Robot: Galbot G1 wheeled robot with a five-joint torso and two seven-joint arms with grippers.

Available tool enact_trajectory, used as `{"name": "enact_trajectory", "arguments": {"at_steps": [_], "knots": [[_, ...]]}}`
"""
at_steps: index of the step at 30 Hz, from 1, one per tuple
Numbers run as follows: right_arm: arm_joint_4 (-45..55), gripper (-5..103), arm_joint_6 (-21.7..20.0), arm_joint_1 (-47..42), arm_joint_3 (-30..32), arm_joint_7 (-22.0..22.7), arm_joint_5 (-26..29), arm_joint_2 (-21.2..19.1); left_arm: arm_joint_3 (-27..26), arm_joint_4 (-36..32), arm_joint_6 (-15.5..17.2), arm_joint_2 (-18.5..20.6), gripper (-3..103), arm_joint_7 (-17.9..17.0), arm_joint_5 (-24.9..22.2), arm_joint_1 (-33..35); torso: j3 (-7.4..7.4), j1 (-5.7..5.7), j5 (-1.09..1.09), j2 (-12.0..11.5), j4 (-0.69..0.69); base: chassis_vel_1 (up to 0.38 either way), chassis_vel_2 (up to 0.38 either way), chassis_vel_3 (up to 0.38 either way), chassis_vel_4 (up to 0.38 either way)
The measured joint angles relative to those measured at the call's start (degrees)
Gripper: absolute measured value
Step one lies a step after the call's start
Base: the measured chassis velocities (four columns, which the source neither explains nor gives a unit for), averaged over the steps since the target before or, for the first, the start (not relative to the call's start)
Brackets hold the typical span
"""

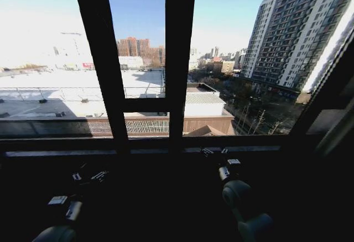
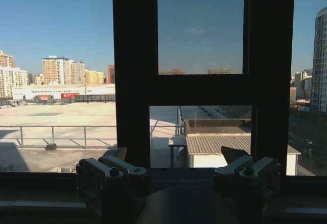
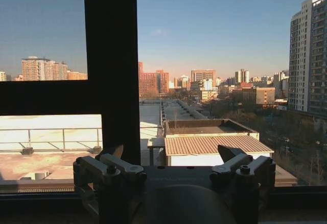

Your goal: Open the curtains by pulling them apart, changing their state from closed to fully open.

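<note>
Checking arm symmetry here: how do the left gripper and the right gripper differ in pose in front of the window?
The right gripper reaches up to the window sill; the left gripper sits lower, short of it. The left gripper faces two upright frame bars close together; the right gripper faces one upright bar and open city. Both are open, holding nothing.
</note>
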Motion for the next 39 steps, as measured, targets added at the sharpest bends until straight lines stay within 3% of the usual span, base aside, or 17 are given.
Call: {"name": "enact_trajectory", "arguments": {"at_steps": [11, 25, 27, 39], "knots": [[-0.2, 100, 1.3, -0.4, 0.0, 0.0, -1.6, -0.1, -0.6, 0.1, -0.7, 0.3, 100, -0.1, -0.1, -0.2, 0.01, 0.03, 0.03, 0.0, -0.01, 0.028, -0.338, -0.019, 0.341], [-0.4, 100, 2.6, -0.7, -0.1, -0.1, -1.8, 0.0, -0.9, 0.2, -1.1, 0.3, 100, -0.4, -0.2, -0.1, -0.05, -0.07, -0.04, 0.1, 0.04, 0.277, -0.208, -0.287, 0.243], [-0.4, 100, 2.6, -0.7, -0.1, 0.0, -1.8, 0.0, -0.9, 0.2, -1.4, 0.1, 100, -0.3, -0.2, 0.1, -0.03, -0.08, 0.05, 0.1, -0.02, 0.015, -0.018, -0.119, 0.092], [-0.3, 100, 2.6, -1.0, -0.4, 0.1, -1.8, 0.0, -0.9, 0.0, -1.7, -0.5, 100, -0.3, -0.7, 0.7, 0.02, 0.06, 0.00, 0.0, 0.02, -0.038, 0.018, 0.018, -0.024]]}}
